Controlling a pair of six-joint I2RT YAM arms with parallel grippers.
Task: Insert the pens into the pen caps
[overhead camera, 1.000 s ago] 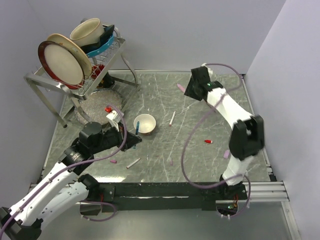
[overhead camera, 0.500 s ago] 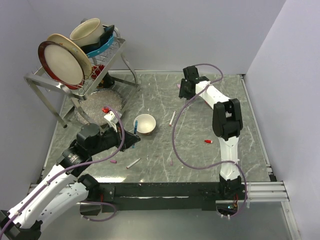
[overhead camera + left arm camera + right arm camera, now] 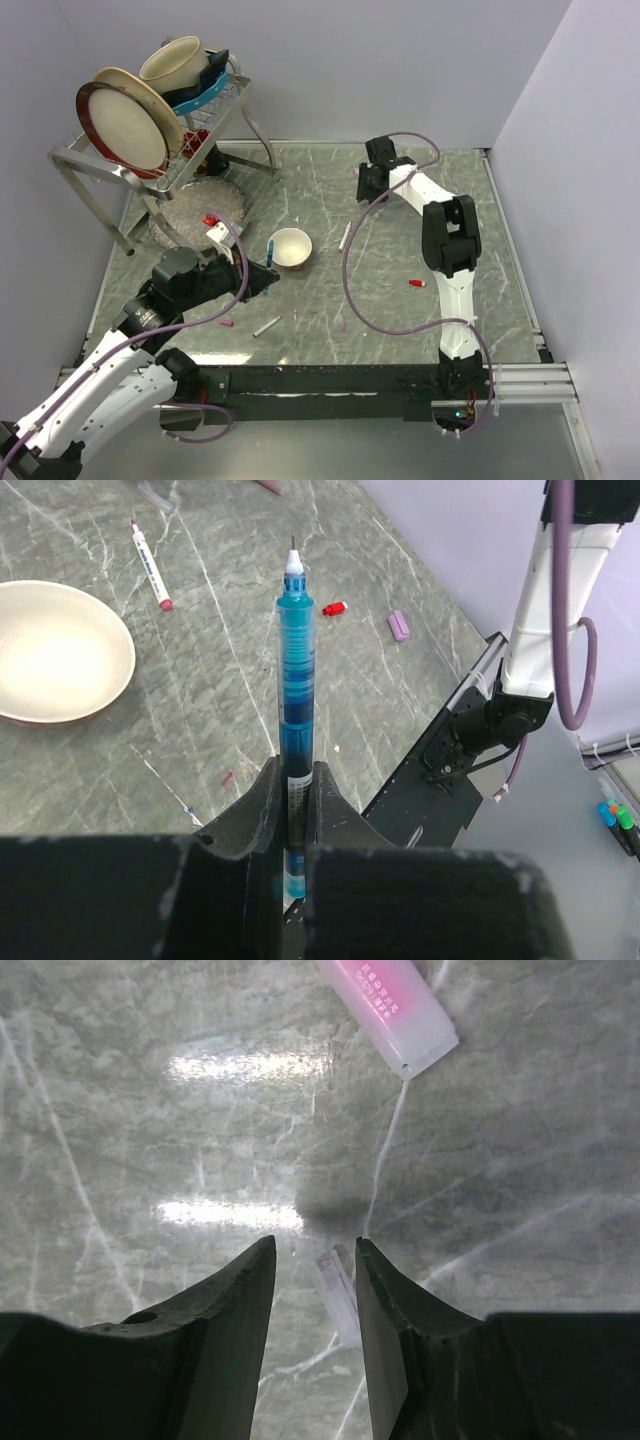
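The grey marble-patterned table (image 3: 400, 230) carries one wire metal dish rack (image 3: 92, 200) at its far left corner, loaded with two plates, a beige bowl and some blue ware that is hard to sort out. Two arms reach in from the near edge. The left gripper (image 3: 295, 780) has its jaws clamped on the lower barrel of one translucent blue pen (image 3: 295, 680), which stands upright with its white tip uppermost, just beside the single small cream bowl (image 3: 290, 247). The right gripper (image 3: 312, 1252) is stretched to the far side and points down at the table, its jaws a narrow gap apart. A pale see-through sliver (image 3: 338, 1295) shows in that gap, and I cannot tell whether either finger touches it. Beyond the fingertips lies a pink translucent tube (image 3: 388, 1000), cut off by the frame's top edge, so pen or cap is unclear. Two white pens lie loose: the far white pen (image 3: 345, 236) right of the bowl, the near white pen (image 3: 267, 326) in front of it. Three caps are certain: one red cap (image 3: 416, 283) beside the right arm, one lilac cap (image 3: 399, 625) near it, seen only from the left wrist, and one pink cap (image 3: 228, 324) by the near white pen. A red speck (image 3: 212, 219) under the rack is too small to name.
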